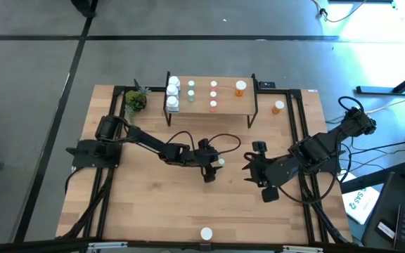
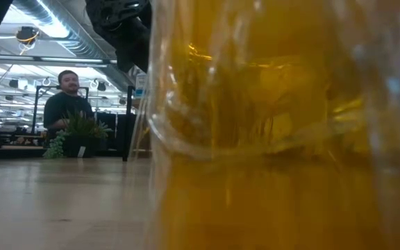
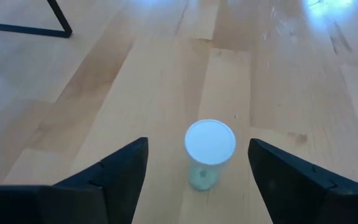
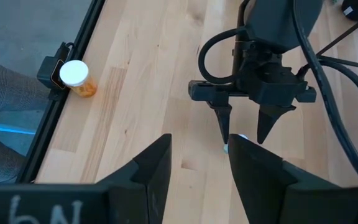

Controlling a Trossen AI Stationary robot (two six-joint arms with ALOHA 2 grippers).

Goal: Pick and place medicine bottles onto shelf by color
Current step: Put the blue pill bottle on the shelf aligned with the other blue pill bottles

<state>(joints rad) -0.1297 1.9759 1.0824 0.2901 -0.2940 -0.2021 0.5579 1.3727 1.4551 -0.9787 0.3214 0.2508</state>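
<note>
The left gripper (image 3: 197,171) is held open around a pale green bottle (image 3: 209,153), not yet gripped. Beyond it, the shelf (image 1: 225,107) is already loaded with several sorted bottles. Left out: an orange bottle (image 1: 278,107) and another (image 1: 206,233) behind.

The high camera looked straight down on the whole table (image 1: 153,211). The low camera sat at tabletop level, pressed against an orange bottle (image 2: 283,139). The left wrist camera looked closely down at one pale green bottle (image 3: 209,154).
</note>
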